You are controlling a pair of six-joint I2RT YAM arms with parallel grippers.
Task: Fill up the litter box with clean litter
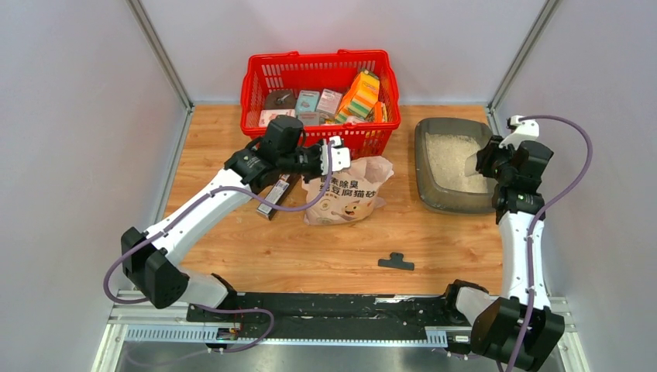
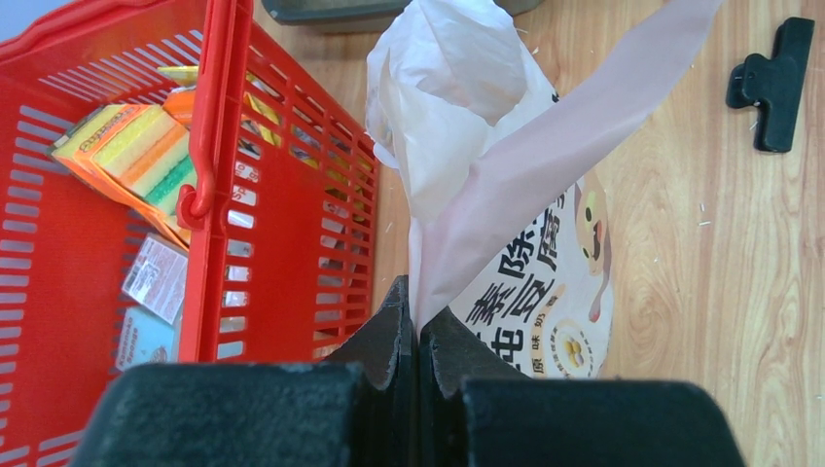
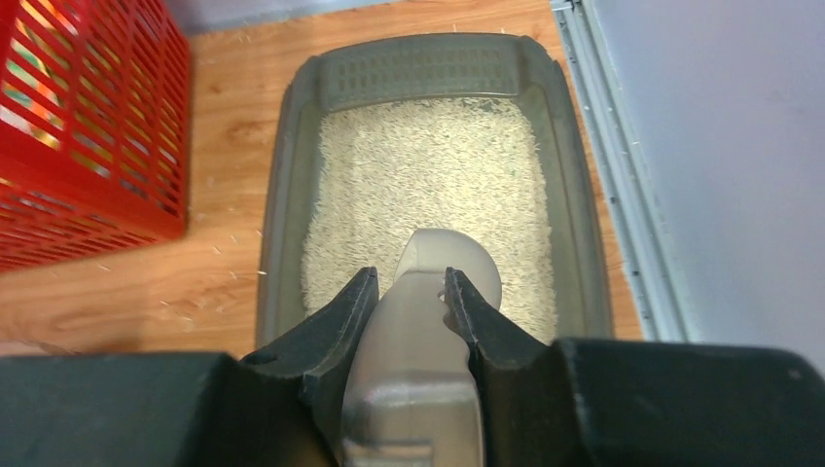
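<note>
Gripping the clear scoop (image 3: 443,258) by its handle, the right claw (image 3: 411,282) hangs over the near end of the litter box (image 3: 282,195), whose long axis runs straight ahead of it. The clean litter (image 3: 428,165) lies spread inside (a thin layer, I'd judge). The bag (image 2: 545,282) sits well to the left, its top pinched in the clenched left claw (image 2: 418,302), so any refill means swinging leftward.

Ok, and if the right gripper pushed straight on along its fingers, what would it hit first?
Most likely the clean litter in the litter box: the right gripper is shut on the scoop, whose tip hangs over the granules and would dig in first. Depth is unclear.
</note>
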